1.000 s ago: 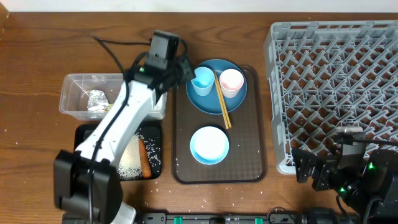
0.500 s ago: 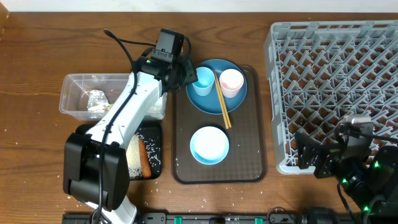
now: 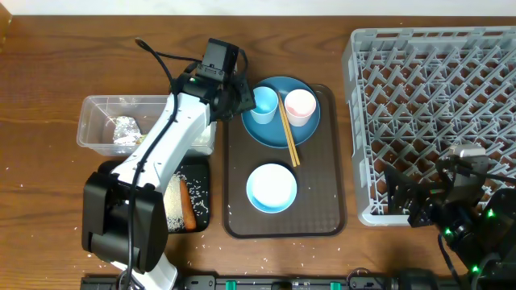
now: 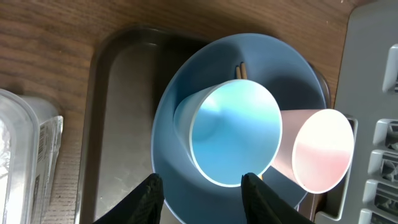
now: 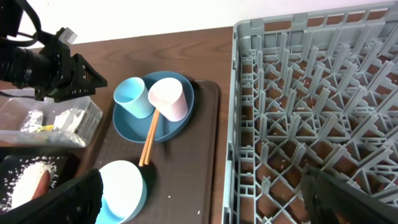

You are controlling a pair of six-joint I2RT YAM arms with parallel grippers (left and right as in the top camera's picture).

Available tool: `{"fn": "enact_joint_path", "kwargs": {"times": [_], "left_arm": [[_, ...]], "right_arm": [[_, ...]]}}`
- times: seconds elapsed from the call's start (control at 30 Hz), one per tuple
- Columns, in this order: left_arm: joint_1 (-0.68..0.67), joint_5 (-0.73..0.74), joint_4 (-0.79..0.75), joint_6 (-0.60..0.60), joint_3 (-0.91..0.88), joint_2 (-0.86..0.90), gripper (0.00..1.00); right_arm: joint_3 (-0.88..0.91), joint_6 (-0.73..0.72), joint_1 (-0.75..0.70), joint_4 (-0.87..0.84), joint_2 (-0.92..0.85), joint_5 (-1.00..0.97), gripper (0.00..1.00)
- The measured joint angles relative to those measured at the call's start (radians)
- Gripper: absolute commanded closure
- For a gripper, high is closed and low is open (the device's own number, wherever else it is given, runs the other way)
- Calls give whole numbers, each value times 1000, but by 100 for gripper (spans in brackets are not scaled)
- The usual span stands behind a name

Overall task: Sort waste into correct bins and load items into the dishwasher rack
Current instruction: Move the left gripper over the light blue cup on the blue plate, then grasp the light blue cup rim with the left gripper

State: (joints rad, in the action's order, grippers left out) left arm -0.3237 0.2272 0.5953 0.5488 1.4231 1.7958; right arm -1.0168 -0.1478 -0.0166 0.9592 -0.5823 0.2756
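Approaching the light blue cup [image 4: 233,134] for loading: the left tool [image 4: 202,199], fingers spread, has the cup's near rim just between its tips, with the dark blue plate [image 4: 292,81] beneath. The next move appears to be closing, then lifting toward the dishwasher rack [image 3: 435,97]. A second earlier, the tool stood farther back.

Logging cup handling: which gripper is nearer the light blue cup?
Left. The left gripper is open at the light blue cup; the right gripper is far off by the dishwasher rack.
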Motion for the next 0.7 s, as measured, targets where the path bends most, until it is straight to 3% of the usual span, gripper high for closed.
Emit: {"fn": "enact_joint_path", "kwargs": {"times": [0.37,0.7], "left_arm": [[-57,-6,-77,0,0,0,57],[-103,-108,-79,5,0,26,57]], "right_arm": [[1,3,0,57,0,1,1],[1,5,0,57,0,1,1]]}}
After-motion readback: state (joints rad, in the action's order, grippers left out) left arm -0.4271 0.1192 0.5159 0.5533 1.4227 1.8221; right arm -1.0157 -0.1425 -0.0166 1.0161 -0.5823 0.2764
